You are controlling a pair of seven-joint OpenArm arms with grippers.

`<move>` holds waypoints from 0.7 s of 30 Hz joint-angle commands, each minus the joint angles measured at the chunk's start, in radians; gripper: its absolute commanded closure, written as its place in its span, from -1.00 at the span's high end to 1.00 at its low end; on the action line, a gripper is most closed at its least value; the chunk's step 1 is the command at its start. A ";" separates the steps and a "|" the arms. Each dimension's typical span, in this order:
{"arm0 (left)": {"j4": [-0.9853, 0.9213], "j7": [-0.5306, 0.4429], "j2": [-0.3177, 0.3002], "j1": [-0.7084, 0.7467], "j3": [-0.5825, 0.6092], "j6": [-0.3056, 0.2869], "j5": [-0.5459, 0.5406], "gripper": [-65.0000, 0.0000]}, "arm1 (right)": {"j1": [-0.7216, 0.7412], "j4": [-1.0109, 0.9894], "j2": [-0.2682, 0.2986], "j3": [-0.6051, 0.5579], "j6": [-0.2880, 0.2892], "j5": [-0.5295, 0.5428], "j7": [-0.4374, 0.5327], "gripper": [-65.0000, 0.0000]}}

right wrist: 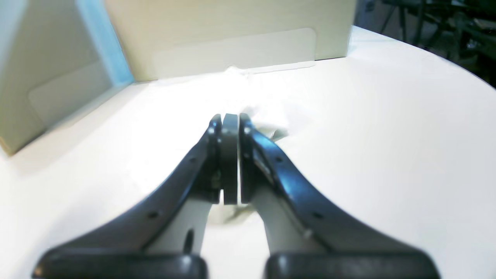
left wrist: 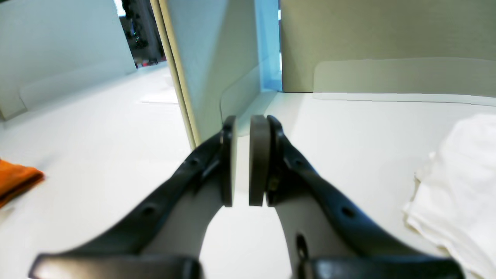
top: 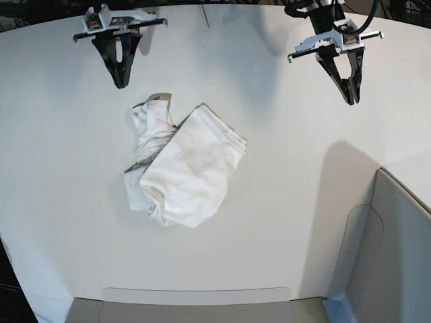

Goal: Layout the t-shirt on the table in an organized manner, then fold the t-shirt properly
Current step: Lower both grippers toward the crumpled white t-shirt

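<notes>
The white t-shirt lies crumpled in a heap left of the middle of the table, with one part folded over and a bunched strip along its left side. No print shows. My left gripper hangs over bare table at the far right, well away from the shirt. In its wrist view the left gripper stands slightly open with nothing between the pads, and the t-shirt shows at the right edge. My right gripper is shut and empty at the far left, just beyond the shirt. The right gripper points towards the t-shirt.
Grey panels stand along the near edge and at the near right corner. An orange cloth lies beyond a panel at the left of the left wrist view. Dark equipment shows past the table's curved far edge.
</notes>
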 commanded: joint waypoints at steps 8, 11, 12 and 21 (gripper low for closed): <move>0.030 0.166 0.007 -0.134 0.001 0.004 0.021 -0.78 | 0.169 0.173 0.003 0.004 0.009 0.156 -0.371 -0.78; 0.032 0.224 0.007 -0.186 0.001 0.004 0.118 -0.78 | 0.221 0.173 0.003 0.004 0.009 0.153 -0.448 -0.77; 0.032 0.241 0.007 -0.205 0.001 0.004 0.151 -0.78 | 0.233 0.173 0.003 0.004 0.009 0.155 -0.474 -0.77; 0.042 0.396 0.007 -0.312 0.142 0.004 0.417 -0.78 | 0.304 0.213 0.003 0.004 0.009 0.161 -0.738 -0.77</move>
